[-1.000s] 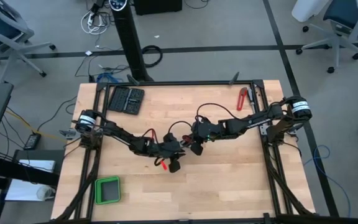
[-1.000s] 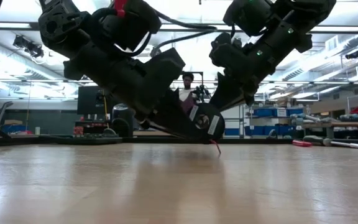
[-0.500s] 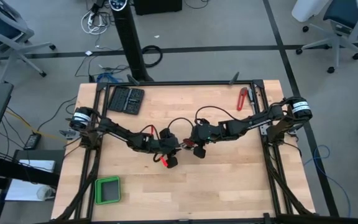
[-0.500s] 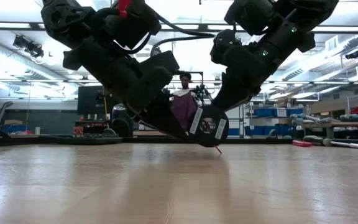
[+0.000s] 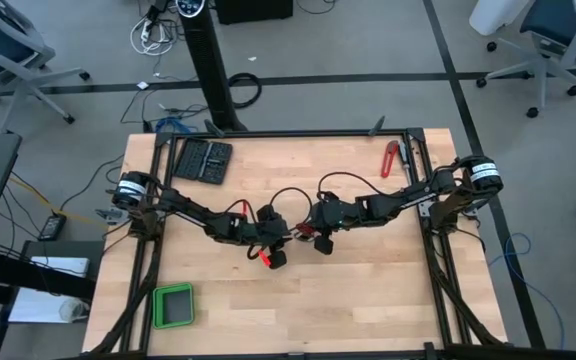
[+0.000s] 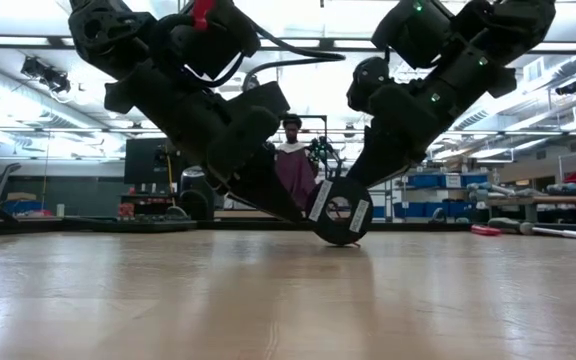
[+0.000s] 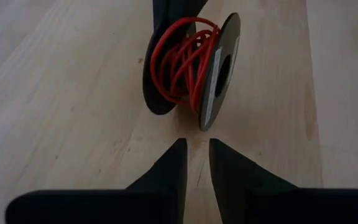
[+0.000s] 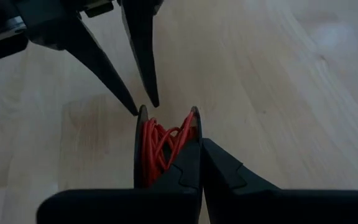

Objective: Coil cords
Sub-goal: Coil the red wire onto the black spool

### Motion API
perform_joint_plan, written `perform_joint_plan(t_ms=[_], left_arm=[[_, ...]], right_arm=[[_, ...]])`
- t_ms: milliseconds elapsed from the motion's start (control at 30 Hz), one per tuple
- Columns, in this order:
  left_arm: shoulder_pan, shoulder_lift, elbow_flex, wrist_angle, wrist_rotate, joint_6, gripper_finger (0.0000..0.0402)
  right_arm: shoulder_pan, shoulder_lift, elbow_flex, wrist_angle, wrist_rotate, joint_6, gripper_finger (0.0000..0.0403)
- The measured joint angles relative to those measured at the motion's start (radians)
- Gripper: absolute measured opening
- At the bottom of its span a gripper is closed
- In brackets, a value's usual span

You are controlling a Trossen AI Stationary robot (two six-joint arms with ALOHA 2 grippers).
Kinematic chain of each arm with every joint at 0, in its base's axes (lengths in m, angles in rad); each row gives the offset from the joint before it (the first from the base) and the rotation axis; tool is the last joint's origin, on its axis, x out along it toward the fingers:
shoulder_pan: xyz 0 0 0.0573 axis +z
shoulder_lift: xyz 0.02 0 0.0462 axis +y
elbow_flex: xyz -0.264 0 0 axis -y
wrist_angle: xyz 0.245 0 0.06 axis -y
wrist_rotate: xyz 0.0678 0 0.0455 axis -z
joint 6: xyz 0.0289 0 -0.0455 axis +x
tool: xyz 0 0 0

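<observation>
High view shows both arms meeting near the middle of the wooden bench (image 5: 388, 290), with the left tool (image 5: 290, 237) and the right tool (image 5: 304, 234) almost nose to nose; the spool is too small to make out there. At 1 o'clock from them lies a red-handled hand tool (image 5: 389, 159).

Low view shows a dark spool (image 6: 336, 211) standing on its edge on the bench, under both arms.

Left wrist view shows the red cord (image 7: 180, 61) wound loosely and unevenly around the spool core, between two dark discs. The left tool's fingers are slightly apart and hold nothing.

Right wrist view shows the right tool (image 8: 199, 163) pressed together on one disc of the spool.
</observation>
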Motion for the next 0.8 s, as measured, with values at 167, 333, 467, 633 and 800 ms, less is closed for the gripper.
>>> perform_joint_plan(t_ms=[167, 333, 467, 633, 800], left_arm=[[0.0, 0.0, 0.0, 0.0, 0.0, 0.0, 0.0072], [0.0, 0.0, 0.0, -0.004, 0.0, -0.003, 0.0072], [0.0, 0.0, 0.0, -0.011, 0.0, -0.003, 0.0072], [0.0, 0.0, 0.0, -0.015, 0.0, -0.003, 0.0072], [0.0, 0.0, 0.0, -0.02, 0.008, 0.0, 0.0072]], right_arm=[[0.0, -0.001, -0.008, 0.003, -0.009, -0.031, 0.0003], [0.0, -0.002, -0.009, 0.0, -0.042, -0.074, 0.001], [0.011, 0.006, -0.017, -0.038, -0.059, -0.104, 0.0031], [0.011, 0.004, -0.013, -0.027, -0.052, -0.093, 0.0066], [0.011, 0.003, -0.009, -0.02, -0.051, -0.093, 0.0082]])
